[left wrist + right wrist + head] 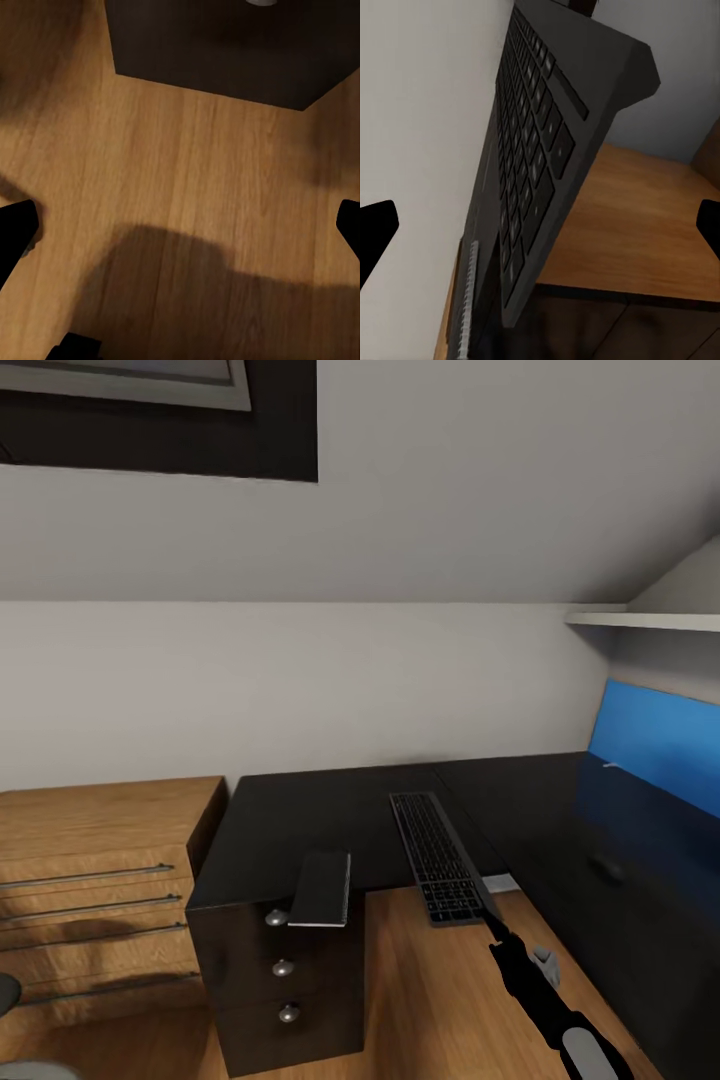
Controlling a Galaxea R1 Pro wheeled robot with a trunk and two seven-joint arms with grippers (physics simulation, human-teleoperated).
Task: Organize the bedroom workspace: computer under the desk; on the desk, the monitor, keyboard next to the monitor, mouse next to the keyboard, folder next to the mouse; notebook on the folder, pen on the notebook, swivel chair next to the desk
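Note:
The black keyboard [438, 855] lies on the glossy black desk [300, 810], its near end sticking out past the front edge. My right gripper [497, 932] is at that near corner. In the right wrist view the keyboard [536, 150] fills the space ahead of the right gripper [540, 225], whose fingertips [375, 232] stand wide apart, so it is open. A dark grey notebook [322, 888] overhangs the desk corner above the drawers [283, 967]. A bright blue flat panel stands upright at the desk's right. My left gripper [180, 232] hangs open over the wood floor.
A low light-wood cabinet [100, 860] with long metal handles stands left of the desk. A white shelf [640, 620] juts out above the desk's right end. Wood floor [430, 1000] runs under the desk opening. The drawer unit's base [225, 52] is beyond the left gripper.

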